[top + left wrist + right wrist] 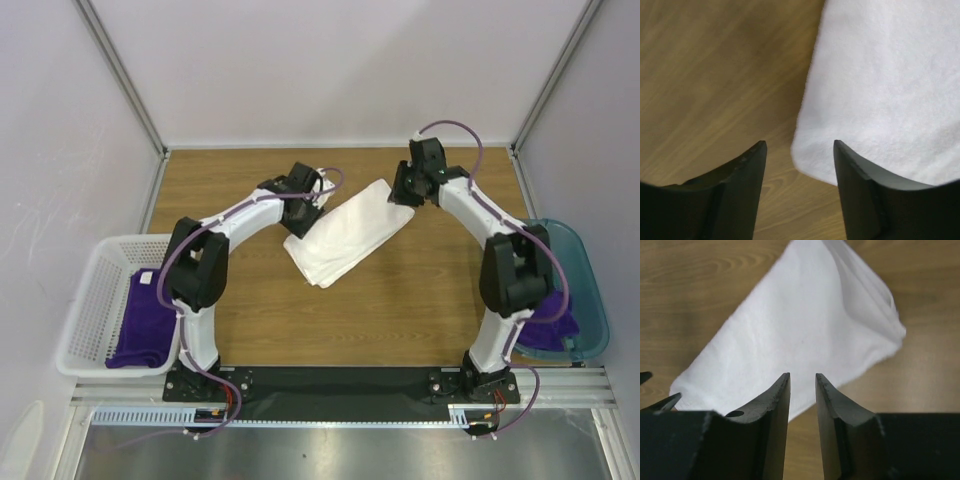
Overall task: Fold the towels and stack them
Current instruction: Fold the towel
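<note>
Right now, you have the white towel lying folded in the middle of the bench, a long slab running from lower left to upper right in the overhead view.

Your left end effector sits at the towel's upper-left edge. In its wrist view the fingers are spread with bare wood between them. The towel's rounded corner lies just past the tips, and nothing is pinched.

Your right end effector hangs at the towel's upper-right end. Its wrist view shows those fingers only slightly parted. Cloth and wood are visible through the narrow slot, and nothing is caught in it.

Off to the sides, a white perforated basket sits at the left edge of the frame. It holds a purple towel with a small white tag at its upper end.

At the right edge sits a teal bin, partly covered by the right arm. A second purple towel peeks out of it below the elbow. Both containers are well apart from the white towel.
</note>
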### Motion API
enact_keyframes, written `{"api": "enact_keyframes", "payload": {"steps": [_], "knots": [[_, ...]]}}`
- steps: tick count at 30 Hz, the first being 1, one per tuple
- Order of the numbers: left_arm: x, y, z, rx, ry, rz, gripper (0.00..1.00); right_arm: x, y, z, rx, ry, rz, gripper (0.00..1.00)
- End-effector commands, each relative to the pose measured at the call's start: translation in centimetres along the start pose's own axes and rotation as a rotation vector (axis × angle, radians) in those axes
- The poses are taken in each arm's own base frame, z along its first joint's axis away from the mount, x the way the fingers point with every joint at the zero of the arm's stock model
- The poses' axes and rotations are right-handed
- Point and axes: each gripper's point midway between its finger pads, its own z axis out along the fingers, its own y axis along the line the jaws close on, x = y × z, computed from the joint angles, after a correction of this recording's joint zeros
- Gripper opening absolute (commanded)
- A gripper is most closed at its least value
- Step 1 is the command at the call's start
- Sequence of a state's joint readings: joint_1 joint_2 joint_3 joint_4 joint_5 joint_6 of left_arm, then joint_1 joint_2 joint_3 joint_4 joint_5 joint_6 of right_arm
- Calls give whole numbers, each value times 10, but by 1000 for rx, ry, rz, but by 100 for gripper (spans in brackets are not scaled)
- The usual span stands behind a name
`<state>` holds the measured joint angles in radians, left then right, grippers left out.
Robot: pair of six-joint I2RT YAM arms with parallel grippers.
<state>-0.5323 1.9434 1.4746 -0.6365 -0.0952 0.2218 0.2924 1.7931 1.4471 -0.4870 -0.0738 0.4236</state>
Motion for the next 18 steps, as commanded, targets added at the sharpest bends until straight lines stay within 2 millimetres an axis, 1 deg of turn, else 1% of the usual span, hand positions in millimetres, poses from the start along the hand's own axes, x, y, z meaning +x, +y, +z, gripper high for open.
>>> {"api": "enact_keyframes", "payload": {"steps": [1,2,3,4,5,6,7,8,9,10,11,12,13,14,15,16,17,18], "knots": [[-20,35,-24,-28,-17,-28,66,-35,4,18,-8,-49,-130,33],[-23,38,-31,-41,-30,-102,94,-42,4,23,-17,-62,-142,34],[-22,40,-37,-38,-31,-152,100,-51,0,33,-12,-67,-132,34],[-20,39,-41,-32,-31,-203,100,-53,-1,38,-21,-62,-123,34],[-22,36,-53,-27,-56,-257,100,-54,-3,43,-32,-56,-116,34],[-25,25,-57,14,-80,-369,100,-51,-7,54,-37,-34,-101,34],[-11,16,-55,30,-61,-437,100,-54,-10,57,-59,-23,-84,34],[-15,8,-57,45,-93,-593,100,-54,-11,61,-73,-19,-78,34],[-17,5,-70,57,-136,-668,100,-51,-12,65,-85,-5,-78,34],[0,-13,-63,112,-101,-735,100,-46,-15,72,-93,12,-89,34],[4,-18,-62,115,-107,-811,99,-44,-19,77,-89,15,-92,33],[-9,-19,-71,139,-181,-947,98,-43,-23,80,-84,18,-94,34],[9,-30,-61,132,-149,-998,98,-37,-28,89,-85,33,-101,34],[9,-34,-61,135,-162,-1040,97,-39,-34,92,-76,33,-99,33],[4,-44,-64,153,-182,-1098,97,-41,-39,95,-66,31,-98,33],[10,-43,-60,101,-184,-1126,97,-42,-42,97,-69,29,-98,33],[9,-47,-59,90,-193,-1137,96,-40,-47,103,-70,40,-84,33],[8,-52,-58,82,-194,-1172,96,-48,-51,102,-69,27,-73,33]]}}
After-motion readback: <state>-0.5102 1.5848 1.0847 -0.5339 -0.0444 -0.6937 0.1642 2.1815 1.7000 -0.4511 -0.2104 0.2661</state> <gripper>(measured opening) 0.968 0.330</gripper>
